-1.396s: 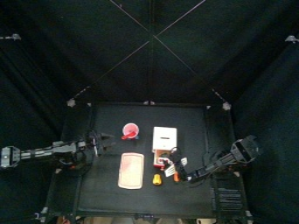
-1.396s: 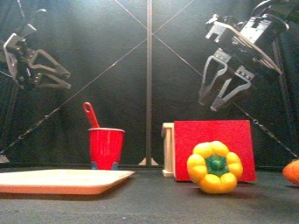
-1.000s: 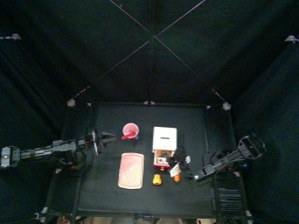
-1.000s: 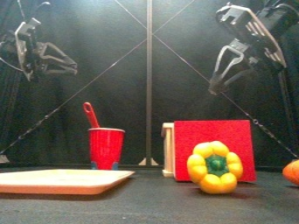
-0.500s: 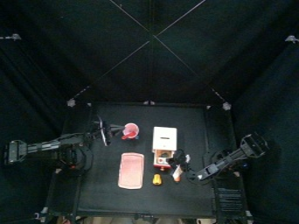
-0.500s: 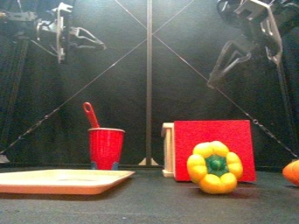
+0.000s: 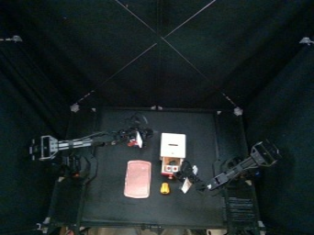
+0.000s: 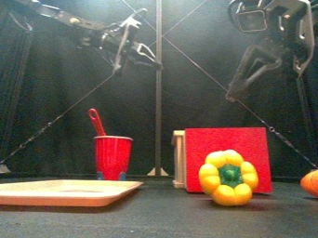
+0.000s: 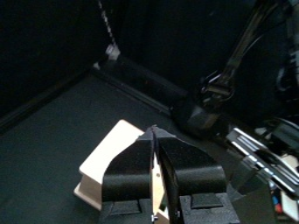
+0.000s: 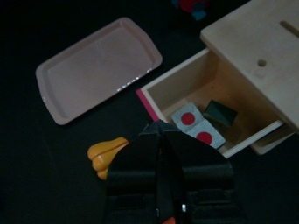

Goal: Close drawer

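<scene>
Right now the drawer (image 10: pixel 201 109) stands pulled out of the cream cabinet (image 7: pixel 173 145), mid-table, w/ small red-and-white items inside. Right gripper (image 10: pixel 163 131) hangs above it, jaws pressed nearly together, holding nothing, tips over the drawer's front corner, not touching. Left gripper (image 9: pixel 156 153) is up high over the cabinet's far side, jaws narrow too, empty. Pink board (image 10: pixel 98 68) lies beside the drawer, yellow pepper (image 10: pixel 107 154) near.

A pink tray (image 7: pixel 138 178), red cup (image 8: pixel 112 156), yellow pepper (image 8: pixel 228 177) and, seemingly, an orange (image 8: pixel 310 182).
</scene>
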You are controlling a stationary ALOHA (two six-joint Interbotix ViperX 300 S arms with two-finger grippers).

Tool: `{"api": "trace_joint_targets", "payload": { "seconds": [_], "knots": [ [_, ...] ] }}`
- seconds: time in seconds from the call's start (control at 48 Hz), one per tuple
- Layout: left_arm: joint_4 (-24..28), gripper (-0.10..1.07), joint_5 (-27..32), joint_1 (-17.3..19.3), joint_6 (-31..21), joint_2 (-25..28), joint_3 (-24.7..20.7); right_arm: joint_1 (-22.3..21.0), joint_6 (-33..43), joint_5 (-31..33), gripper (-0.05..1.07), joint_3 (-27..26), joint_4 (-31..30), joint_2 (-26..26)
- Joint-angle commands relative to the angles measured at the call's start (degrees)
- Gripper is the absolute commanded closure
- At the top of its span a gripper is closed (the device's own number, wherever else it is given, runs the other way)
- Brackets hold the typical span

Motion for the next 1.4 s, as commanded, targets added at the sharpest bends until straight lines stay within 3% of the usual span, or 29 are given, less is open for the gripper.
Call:
{"api": "trace_joint_targets", "payload": {
  "seconds": [0.0, 0.25, 0.438, 0.875, 1.375],
  "knots": [
    [0.8, 0.57, 4.5, 1.5, 0.0, 7.0, -8.4, 0.1, -1.1, -0.8, 0.76, -1.1, 0.4, 0.4],
    [0.6, 0.57, 14.0, 4.5, -0.2, 22.5, -23.0, -0.1, -3.0, -3.1, 0.76, -1.7, 1.1, -1.2],
    [-0.2, 0.57, 19.2, 5.9, -0.2, 29.6, -29.4, 0.1, -2.4, -3.3, 0.76, -1.3, 1.4, -0.3],
    [-0.3, 0.57, 21.9, 5.7, -0.3, 33.4, -30.7, 0.3, -3.2, -6.9, 0.76, -2.0, 1.4, 5.1],
    [-0.1, 0.57, 23.0, 5.5, 0.0, 34.2, -29.5, -4.2, -3.3, -9.1, 0.76, -1.8, 1.3, 6.9]
  ]
}}
